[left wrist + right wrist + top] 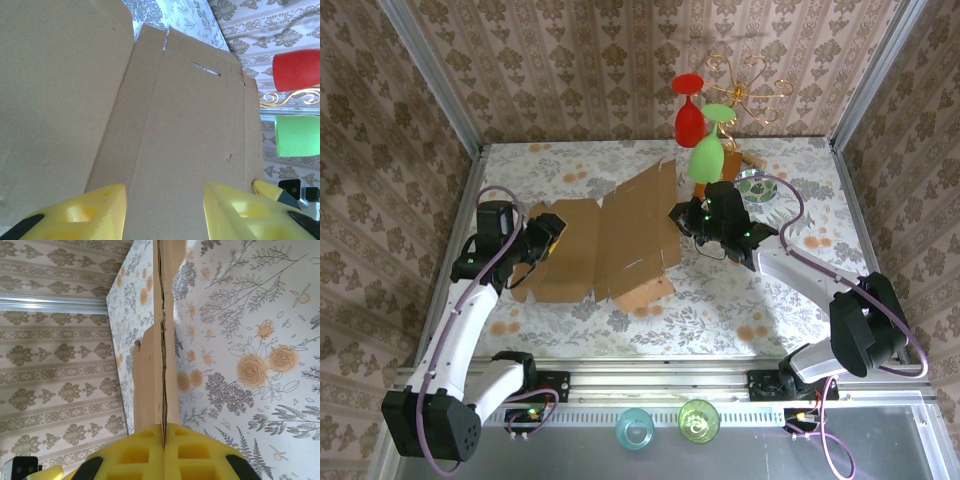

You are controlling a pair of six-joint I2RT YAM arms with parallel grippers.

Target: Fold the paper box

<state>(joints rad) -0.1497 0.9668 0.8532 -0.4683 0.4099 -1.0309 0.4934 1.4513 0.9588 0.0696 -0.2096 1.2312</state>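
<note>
At the bottom of the top view a teal glass (635, 430) and a green glass (698, 421) stand on a grey ledge (900, 440), their bases too small to make out. Above them, on the flower-printed tablecloth (760, 300), the paper box (620, 235) lies unfolded in the middle of the frame. It is plain brown corrugated card with creased panels and notched flaps, and its right panel seems raised off the cloth. The left gripper (548, 240) sits at the box's left edge. In the left wrist view its yellow foam-like fingers (90, 212) stand apart at the bottom edge, cut off by the frame, with nothing pinched between them. Matte card (190, 125) with a thin slot spans the gap beyond. The right gripper (682, 215) is at the box's right edge. In the right wrist view its ribbed yellow pads (197, 452) are pressed together on the cardboard (161, 340), which is seen edge-on as a rough strip running up the frame. Farther back, near the top centre of the top view, a red goblet (689, 118) and a green goblet (706, 157) of smooth plastic hang from a curly gold wire stand (755, 88). The green one hides part of an orange block. A small round shiny object (757, 187) beside it is hard to identify. Patterned wallpaper (570, 60) closes the back.
</note>
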